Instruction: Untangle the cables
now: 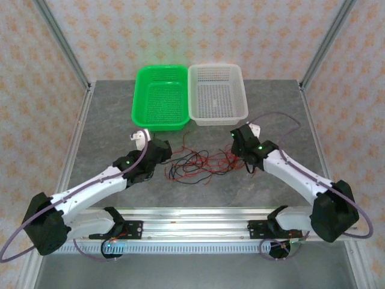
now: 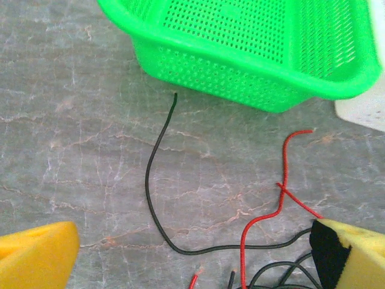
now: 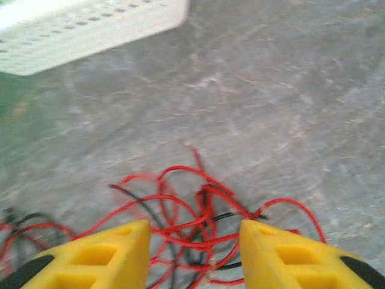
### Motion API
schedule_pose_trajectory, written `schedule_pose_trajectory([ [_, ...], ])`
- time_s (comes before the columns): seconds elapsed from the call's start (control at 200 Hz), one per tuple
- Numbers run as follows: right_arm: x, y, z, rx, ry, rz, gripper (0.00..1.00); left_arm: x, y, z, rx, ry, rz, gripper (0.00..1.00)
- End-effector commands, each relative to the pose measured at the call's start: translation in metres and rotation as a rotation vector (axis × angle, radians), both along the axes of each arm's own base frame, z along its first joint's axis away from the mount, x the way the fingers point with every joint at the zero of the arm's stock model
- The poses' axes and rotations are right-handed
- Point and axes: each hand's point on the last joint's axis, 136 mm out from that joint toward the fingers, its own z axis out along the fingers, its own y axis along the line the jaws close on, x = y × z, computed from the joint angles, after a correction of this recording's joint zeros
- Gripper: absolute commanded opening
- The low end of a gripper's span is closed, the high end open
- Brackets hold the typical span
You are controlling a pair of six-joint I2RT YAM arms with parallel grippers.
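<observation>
Left side first: the left gripper [image 2: 195, 253] is standing with its yellow fingers [image 2: 39, 256] flung wide, one at each lower corner of the wrist view, and nothing is sitting between them. Just ahead of that gap a black cable [image 2: 150, 198] is curving across the grey table [image 2: 72, 120], its free end pointing at the green basket [image 2: 240, 84]. By the right-hand finger a red cable [image 2: 283, 174] is climbing up out of a knot of dark strands.

On the other side, the right gripper [image 3: 195, 241] is holding its jaws apart too, and the red tangle [image 3: 192, 205] is lying right in and ahead of the gap, loops piled on loops with a black strand or two threading through; I cannot see the pads pinching any of it.

From above, the cables [image 1: 198, 162] are sprawling on the table between the two grippers [image 1: 157, 158] [image 1: 240, 147].

Beyond the jaws, the green basket [image 1: 159, 123] and the white basket [image 1: 216, 120] are sitting side by side, walls touching, perforated floors showing bare; every cable I can see is lying outside them.
</observation>
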Motion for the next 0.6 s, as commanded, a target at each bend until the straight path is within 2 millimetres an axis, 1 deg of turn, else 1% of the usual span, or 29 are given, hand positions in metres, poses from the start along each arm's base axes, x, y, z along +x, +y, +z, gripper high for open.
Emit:
schedule_pose_trajectory([
  [0.0,-0.015,0.024,0.019,0.019,0.011,0.095,0.42,-0.001,0.010,0.024,0.031,-0.030,0.006,0.99],
  [0.135,-0.021,0.061,0.042,0.049,-0.021,0.179,0.42,-0.002,0.009,0.039,0.020,-0.053,-0.011,0.99],
  [0.23,-0.020,0.087,0.045,0.088,-0.027,0.250,0.42,-0.003,0.008,0.045,0.006,-0.069,-0.024,0.98],
  [0.29,-0.016,0.098,0.038,0.093,-0.015,0.277,0.42,-0.003,0.006,0.046,-0.009,-0.079,-0.036,0.98],
  [0.355,-0.010,0.105,0.027,0.072,-0.003,0.298,0.41,-0.004,0.002,0.046,-0.031,-0.086,-0.060,0.98],
  [0.48,0.002,0.112,0.003,-0.005,0.024,0.316,0.41,-0.007,-0.003,0.045,-0.065,-0.103,-0.093,0.98],
  [0.596,0.014,0.114,-0.020,-0.046,0.053,0.300,0.39,-0.010,-0.003,0.044,-0.082,-0.124,-0.111,1.00],
])
